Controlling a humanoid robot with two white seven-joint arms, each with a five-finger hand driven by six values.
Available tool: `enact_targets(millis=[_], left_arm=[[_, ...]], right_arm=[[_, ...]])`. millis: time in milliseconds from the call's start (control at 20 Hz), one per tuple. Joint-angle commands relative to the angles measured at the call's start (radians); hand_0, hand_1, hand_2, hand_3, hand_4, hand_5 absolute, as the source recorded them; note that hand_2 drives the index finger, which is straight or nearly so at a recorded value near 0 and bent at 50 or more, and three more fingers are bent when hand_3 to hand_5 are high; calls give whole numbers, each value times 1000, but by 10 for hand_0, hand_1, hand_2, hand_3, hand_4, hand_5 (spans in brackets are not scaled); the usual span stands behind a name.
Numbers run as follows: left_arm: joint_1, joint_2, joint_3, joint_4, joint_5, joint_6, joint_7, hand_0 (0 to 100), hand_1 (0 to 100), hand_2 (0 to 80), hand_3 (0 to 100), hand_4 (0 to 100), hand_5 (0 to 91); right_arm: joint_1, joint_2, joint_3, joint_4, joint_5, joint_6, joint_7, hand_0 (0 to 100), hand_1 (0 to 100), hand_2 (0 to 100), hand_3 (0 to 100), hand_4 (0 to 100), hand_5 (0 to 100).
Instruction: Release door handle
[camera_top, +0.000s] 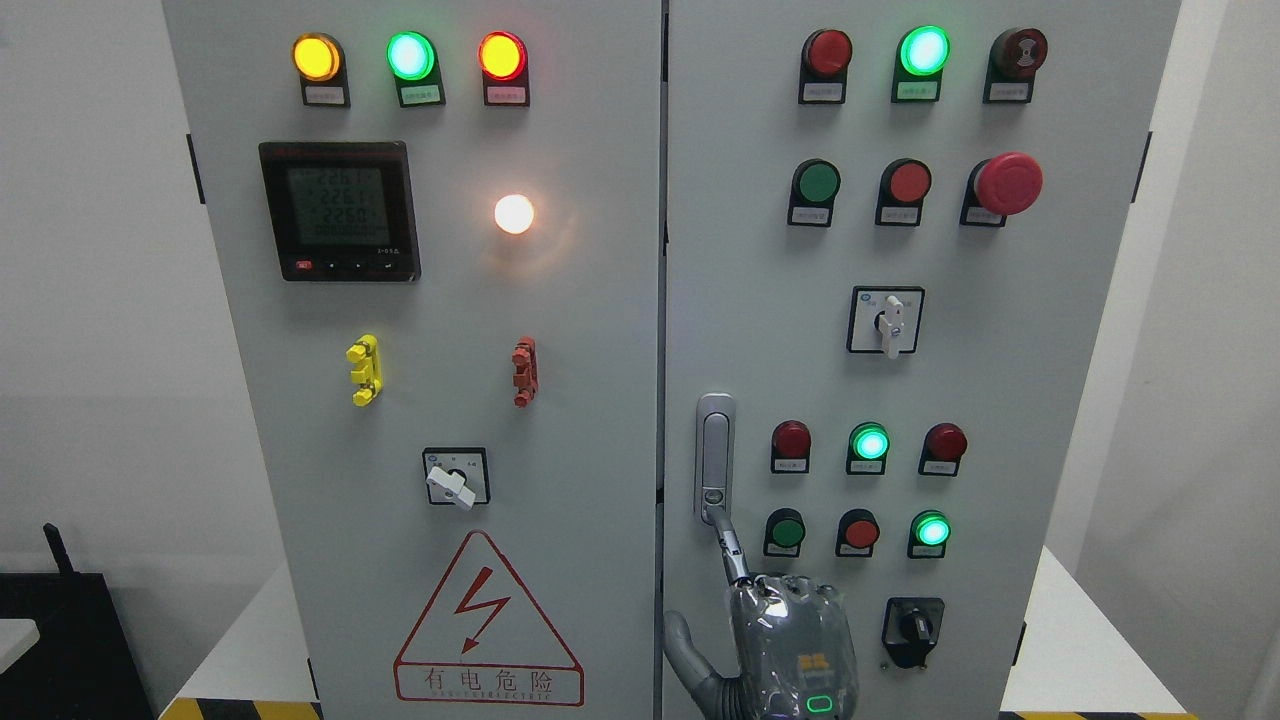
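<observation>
Fingers (728, 545) one extended touching door handle (714, 455) base, others curled, right hand (790, 640) wrist cropped.

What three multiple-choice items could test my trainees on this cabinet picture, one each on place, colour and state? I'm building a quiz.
1. Where does the right hand meet the cabinet? A) the door handle at its lower end; B) a rotary switch; C) the warning sign.
2. What colour is the middle lamp in the left door top row? A) yellow; B) green; C) red.
3. The white lamp beside the meter is: A) lit; B) dark; C) covered.

Answers: A, the hand reaches up to the handle's bottom end; B, it glows green between yellow and red; A, it shines brightly.
</observation>
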Motion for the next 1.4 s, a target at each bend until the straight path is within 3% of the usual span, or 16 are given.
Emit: enact_targets(millis=[0, 1350], left_arm=[[0, 0, -12, -15, 0, 0, -1, 120, 389, 0, 0, 0, 0], [0, 0, -12, -15, 0, 0, -1, 120, 389, 0, 0, 0, 0]], right_arm=[[2, 0, -2, 4, -1, 1, 0, 382, 327, 31, 1000, 1000, 988], [6, 2, -2, 4, 1, 1, 24, 381, 326, 56, 1000, 1000, 988]])
